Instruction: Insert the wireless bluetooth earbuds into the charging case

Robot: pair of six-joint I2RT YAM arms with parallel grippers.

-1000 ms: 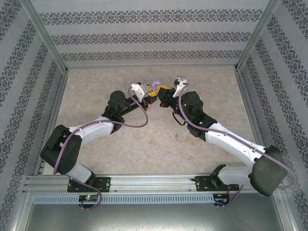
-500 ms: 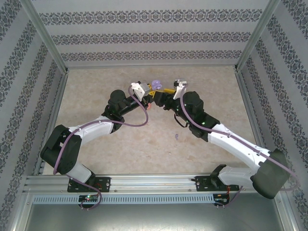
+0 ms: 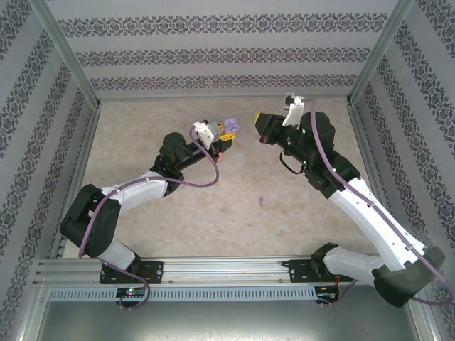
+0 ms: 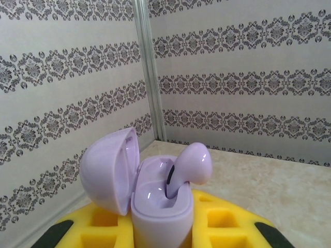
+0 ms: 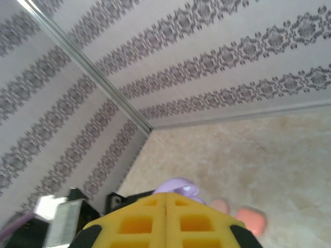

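Left gripper (image 3: pixel 226 134) is clamped on a glossy lilac charging case (image 4: pixel 155 209), which stands upright between its yellow fingers (image 4: pixel 222 227) with the lid (image 4: pixel 108 170) swung open. Right gripper (image 3: pixel 264 128), well apart from the left, is closed on nothing. One lilac earbud (image 4: pixel 194 163) sits stem-down in the case. A second earbud (image 3: pixel 260 202) lies on the table (image 3: pixel 142 128), well behind both grippers.

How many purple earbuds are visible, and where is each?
2. One earbud stands half inserted in the open purple charging case that the left gripper holds. The other earbud, a tiny purple piece, lies on the table, right of centre. More may be hidden from the cameras.
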